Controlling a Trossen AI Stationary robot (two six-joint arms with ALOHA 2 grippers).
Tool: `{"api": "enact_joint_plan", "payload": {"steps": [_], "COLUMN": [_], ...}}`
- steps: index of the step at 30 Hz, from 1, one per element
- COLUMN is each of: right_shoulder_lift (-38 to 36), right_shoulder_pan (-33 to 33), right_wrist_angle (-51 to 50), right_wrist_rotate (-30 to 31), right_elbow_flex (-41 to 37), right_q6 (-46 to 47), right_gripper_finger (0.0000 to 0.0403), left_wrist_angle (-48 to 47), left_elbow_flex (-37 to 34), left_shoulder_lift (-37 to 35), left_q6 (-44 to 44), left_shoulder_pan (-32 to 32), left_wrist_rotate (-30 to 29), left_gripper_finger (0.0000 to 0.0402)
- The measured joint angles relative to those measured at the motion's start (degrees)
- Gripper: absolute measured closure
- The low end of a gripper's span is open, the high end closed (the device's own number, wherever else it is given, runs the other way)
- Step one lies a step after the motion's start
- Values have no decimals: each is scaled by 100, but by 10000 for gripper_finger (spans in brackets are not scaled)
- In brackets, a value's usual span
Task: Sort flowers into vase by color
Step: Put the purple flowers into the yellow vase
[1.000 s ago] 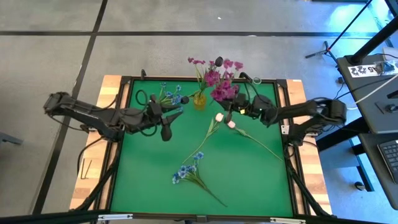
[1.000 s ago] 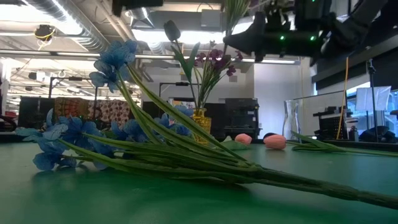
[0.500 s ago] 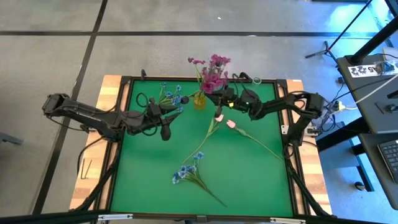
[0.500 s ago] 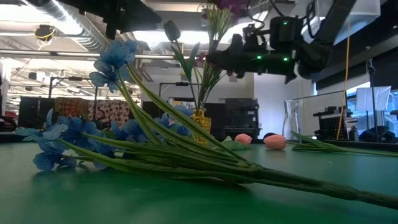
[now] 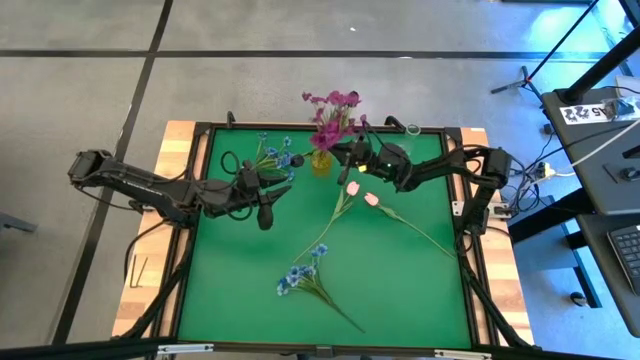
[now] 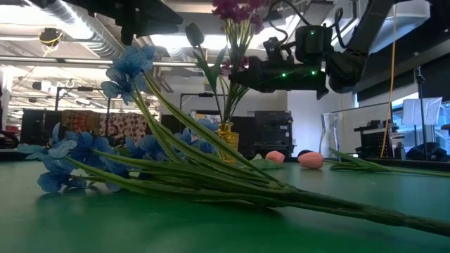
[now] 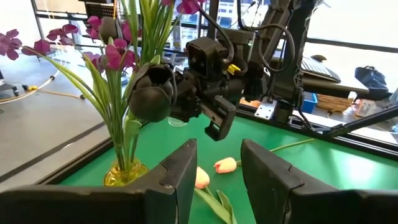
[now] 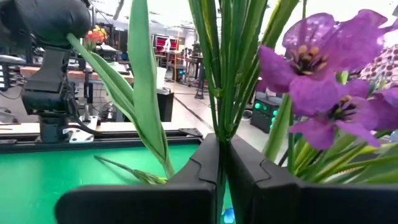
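The right end effector (image 5: pixel 352 158) is clamped on the stems of a pink spray (image 5: pixel 330 112) above the yellow vase (image 5: pixel 320 162); lowering into it is needed next. The left end effector (image 5: pixel 266 212) waits half open, empty.

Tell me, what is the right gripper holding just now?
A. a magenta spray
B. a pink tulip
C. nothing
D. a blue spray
A: the right gripper is shut on the green stems of a magenta spray, carried above the yellow vase, while the tulips and a blue spray lie on the table.
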Motion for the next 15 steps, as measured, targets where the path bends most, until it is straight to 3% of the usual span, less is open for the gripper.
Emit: {"api": "enact_joint_plan", "payload": {"steps": [15], "right_shoulder_lift": [-2], "right_shoulder_pan": [-337], "right_wrist_angle": [-691], "right_wrist_rotate": [-129], "right_elbow_flex": [0], "right_q6": [165], "right_gripper_finger": [390], "left_wrist_angle": [-2], "left_elbow_flex": [0], "left_shoulder_lift": [2], "left_q6": [1], "left_shoulder_pan": [0], "left_wrist_rotate": [0], "left_gripper_finger": [281]}}
